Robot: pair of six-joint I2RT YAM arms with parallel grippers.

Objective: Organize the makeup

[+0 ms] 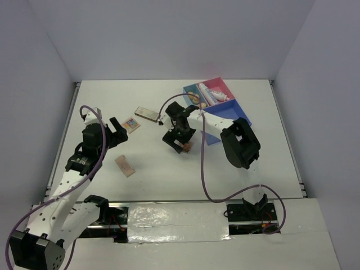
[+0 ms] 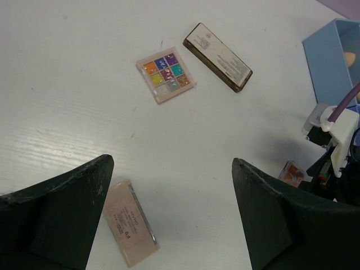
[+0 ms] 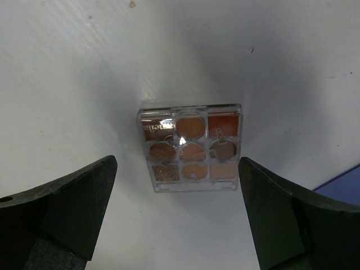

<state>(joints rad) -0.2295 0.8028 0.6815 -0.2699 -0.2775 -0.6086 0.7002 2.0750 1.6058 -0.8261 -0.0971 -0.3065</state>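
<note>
**Bench scene, three views.** The left claw (image 1: pixel 120 134) is released: its two dark fingers (image 2: pixel 67 208) stand wide apart with nothing held between them.

- Ahead of this claw, beyond its fingertips, lies the multicolour palette (image 2: pixel 165 74), face up with its nine squares showing.
- Just beyond that palette and apart from it lies the long brown-gold palette (image 2: pixel 217 57).
- The pinkish palette (image 2: pixel 129 222) lies flat close beside the left-hand finger in the wrist view, partly hidden by it.

The right claw (image 3: pixel 177 163) is likewise released, jaws spread wide.

- An orange-brown palette (image 3: pixel 191 147) with nine pans lies flat on the bench directly below the gap.
- It is centred between the fingers, with bench visible on either side, so neither finger touches it.

The divided tray (image 2: pixel 322 63) sits behind the right claw, on the far side of the right arm in the overhead view.

- It holds two white bottles in one compartment and tan sponges in another.

All four palettes lie outside the tray, each apart from the others.
</note>
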